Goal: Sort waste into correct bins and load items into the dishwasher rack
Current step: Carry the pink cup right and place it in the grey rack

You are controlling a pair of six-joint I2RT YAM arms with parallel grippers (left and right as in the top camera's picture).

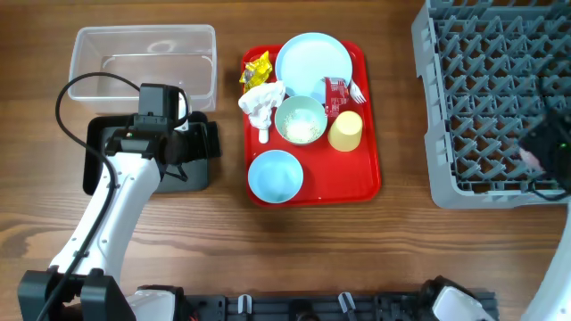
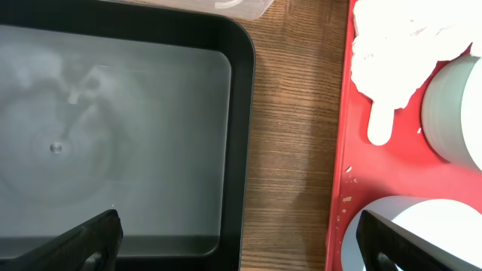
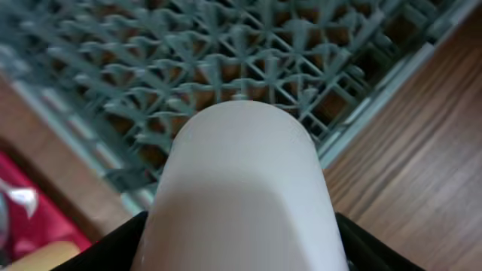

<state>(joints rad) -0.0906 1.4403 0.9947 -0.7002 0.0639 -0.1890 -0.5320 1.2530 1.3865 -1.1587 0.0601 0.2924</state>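
Overhead, a brown wood-grain table (image 1: 178,259) fills the frame edge to edge, and a black rail (image 1: 312,308) runs along the bottom. Upper left sits the clear tub (image 1: 144,29), and just below it, touching or nearly so, is the black tub (image 2: 239,113), half hidden under the left arm. The left gripper (image 2: 237,226) hangs over that tub's right rim, jaws spread wide, nothing between them. One finger is over the tub floor, the other over the bare wood between tub and tray (image 1: 361,169).

The red tray lies centre frame. The plate (image 1: 312,58) is at its top, the yellow wrapper (image 1: 256,69) at upper left, and the napkin (image 1: 261,101) just under that. The spoon (image 1: 264,134) pokes out below the napkin. In the middle is a bowl (image 1: 301,120) with rice grains (image 1: 303,132) in it, and an empty bowl (image 1: 275,176) sits lower left. The yellow cup (image 1: 346,131) lies right of centre, with the red wrapper (image 1: 336,94) and the fork (image 1: 357,91) above it. The left wrist view shows pale crumbs (image 2: 348,199) scattered on the tray's left edge.

On the right, the grey rack (image 1: 473,89) runs off the top and right of the frame. The right gripper (image 3: 241,241) is over its lower right corner, jaws pinching the pale cup (image 3: 245,165). The cup fills the wrist view, with rack pegs behind it and bare wood at the right.
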